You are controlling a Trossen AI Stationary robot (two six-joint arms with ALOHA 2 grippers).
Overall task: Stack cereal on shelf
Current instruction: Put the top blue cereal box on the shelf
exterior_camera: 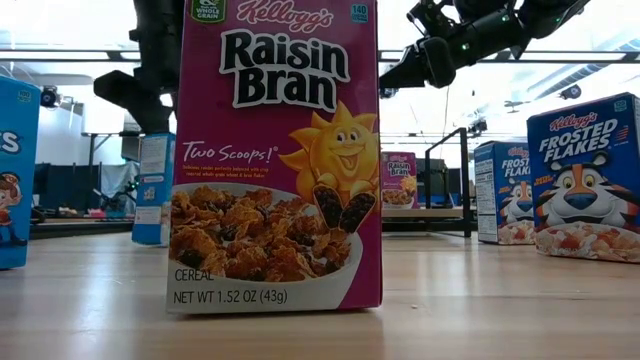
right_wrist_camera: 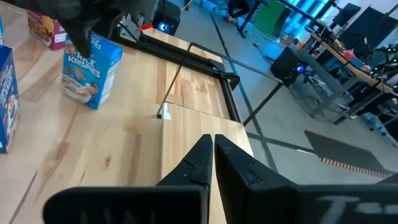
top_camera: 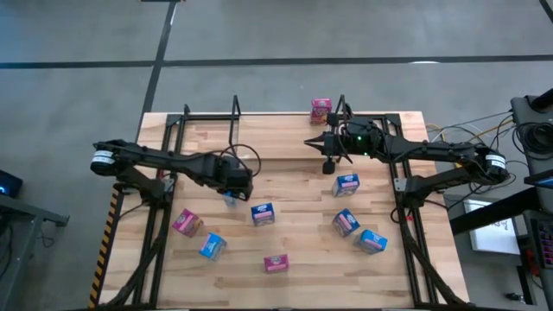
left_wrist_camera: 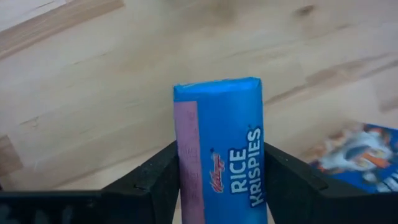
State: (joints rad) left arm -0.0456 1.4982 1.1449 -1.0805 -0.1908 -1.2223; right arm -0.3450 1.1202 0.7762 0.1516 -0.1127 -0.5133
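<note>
- Your left gripper (left_wrist_camera: 221, 186) stood around the upright blue Rice Krispies box (left_wrist_camera: 221, 149), fingers (left_wrist_camera: 152, 183) flanking it, left of the Raisin Bran box (exterior_camera: 275, 150).
- Your right gripper (right_wrist_camera: 213, 152) was clenched, empty, raised beyond that box.

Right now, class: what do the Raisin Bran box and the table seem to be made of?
Raisin Bran box: likely thin printed cardboard, slightly glossy, with crisp folded edges. Table: looks like pale wood planks, judging by visible grain and seams, with a smooth finish.
</note>
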